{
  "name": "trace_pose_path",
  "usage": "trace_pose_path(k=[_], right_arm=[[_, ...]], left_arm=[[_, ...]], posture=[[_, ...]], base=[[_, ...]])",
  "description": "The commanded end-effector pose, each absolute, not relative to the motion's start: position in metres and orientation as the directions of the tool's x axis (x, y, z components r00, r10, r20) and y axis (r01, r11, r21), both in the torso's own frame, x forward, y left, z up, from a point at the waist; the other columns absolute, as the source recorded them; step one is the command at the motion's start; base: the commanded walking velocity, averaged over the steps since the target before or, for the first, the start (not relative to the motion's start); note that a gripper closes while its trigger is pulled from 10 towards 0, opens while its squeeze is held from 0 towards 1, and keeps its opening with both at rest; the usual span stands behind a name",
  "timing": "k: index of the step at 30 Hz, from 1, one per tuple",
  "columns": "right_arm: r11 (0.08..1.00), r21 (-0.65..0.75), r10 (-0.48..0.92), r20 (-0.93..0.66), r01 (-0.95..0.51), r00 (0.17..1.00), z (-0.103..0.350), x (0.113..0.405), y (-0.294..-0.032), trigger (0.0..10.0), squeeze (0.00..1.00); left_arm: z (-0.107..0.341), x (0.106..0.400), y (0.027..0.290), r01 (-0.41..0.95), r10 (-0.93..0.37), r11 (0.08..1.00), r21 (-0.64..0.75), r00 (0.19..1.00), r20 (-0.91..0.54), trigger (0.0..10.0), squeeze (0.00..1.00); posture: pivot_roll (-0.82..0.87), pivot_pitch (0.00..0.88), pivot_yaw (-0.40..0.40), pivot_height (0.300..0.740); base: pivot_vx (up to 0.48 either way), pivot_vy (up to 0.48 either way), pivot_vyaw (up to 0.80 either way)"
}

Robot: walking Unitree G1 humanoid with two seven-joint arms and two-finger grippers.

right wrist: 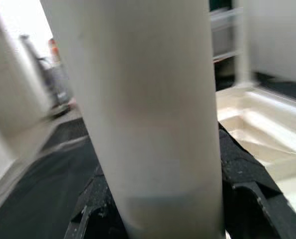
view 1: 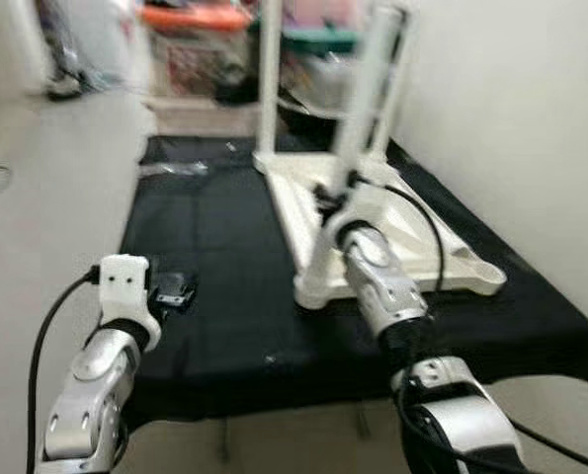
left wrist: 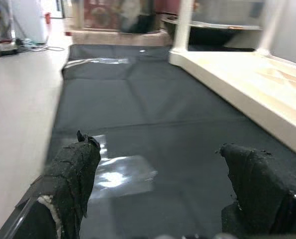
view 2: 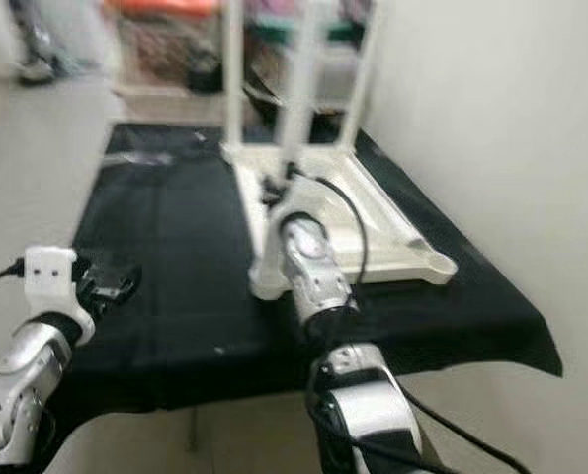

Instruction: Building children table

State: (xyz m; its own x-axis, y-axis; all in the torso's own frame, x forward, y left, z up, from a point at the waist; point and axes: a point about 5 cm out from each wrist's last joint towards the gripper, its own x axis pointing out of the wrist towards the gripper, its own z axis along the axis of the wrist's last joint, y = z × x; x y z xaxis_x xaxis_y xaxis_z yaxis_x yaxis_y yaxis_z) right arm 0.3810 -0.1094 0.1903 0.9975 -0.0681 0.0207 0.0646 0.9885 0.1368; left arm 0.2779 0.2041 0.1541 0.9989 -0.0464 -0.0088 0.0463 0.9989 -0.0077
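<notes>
We see table legs [view 1: 270, 79] cut off by top edge, upper ends out of frame. Clutter behind table top [view 1: 373, 222] too blurred for us to name. Held leg [right wrist: 152, 114] blocks most of right gripper [right wrist: 162, 199]. Black cloth [view 1: 214, 247] hides whatever lies beneath table top.

The white children's table top [view 1: 382, 222] lies upside down on a black mat [view 1: 214, 286], its round white legs [view 1: 270, 74] standing upright.

Two black fingers [left wrist: 73, 174] spread wide above black cloth [left wrist: 152, 109]; clear plastic sheet [left wrist: 120, 174] between them; white tabletop [left wrist: 247, 84] with upright leg [left wrist: 182, 25] beyond.
</notes>
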Motion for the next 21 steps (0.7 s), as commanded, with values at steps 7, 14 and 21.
trace_pose_path(k=[7,14,21], right_arm=[[0.986,0.161,-0.026,-0.142,0.049,0.99,0.151,0.36,-0.111,10.0,0.0],[0.865,0.192,0.435,0.176,-0.464,0.883,0.213,0.384,-0.083,10.0,0.0],[0.598,-0.002,0.794,0.14,-0.801,0.592,0.218,0.378,-0.081,10.0,0.0]], left_arm=[[0.154,0.279,0.198,0.07,-0.07,0.997,-0.015,0.997,-0.011,10.0,0.0],[0.154,0.28,0.202,0.07,-0.07,0.997,-0.021,0.998,-0.006,10.0,0.0],[0.155,0.281,0.201,0.079,-0.08,0.997,-0.024,0.997,-0.001,10.0,0.0]], posture=[[0.1,0.0,-0.097,0.74],[0.12,0.0,-0.116,0.74],[0.12,0.0,-0.119,0.74]], base=[[0.0,0.0,0.0],[0.0,0.0,0.0],[0.0,0.0,0.0]])
